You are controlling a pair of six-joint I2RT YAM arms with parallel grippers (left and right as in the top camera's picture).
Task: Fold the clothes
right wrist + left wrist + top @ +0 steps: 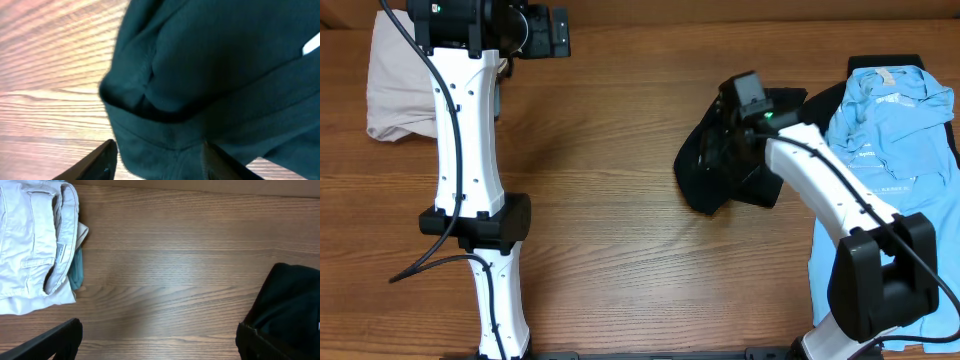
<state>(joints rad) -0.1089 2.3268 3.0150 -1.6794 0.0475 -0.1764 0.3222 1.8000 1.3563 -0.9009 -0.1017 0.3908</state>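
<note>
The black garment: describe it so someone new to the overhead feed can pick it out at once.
On the wooden table, look right of centre, beneath the end of the right arm. There lies the black garment, a crumpled dark heap. Its neighbours differ: the T-shirts to its right are light blue, the trousers far left beige.

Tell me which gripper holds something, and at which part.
The left gripper is open and holds nothing. The right gripper is open above the black garment and holds nothing either.
</note>
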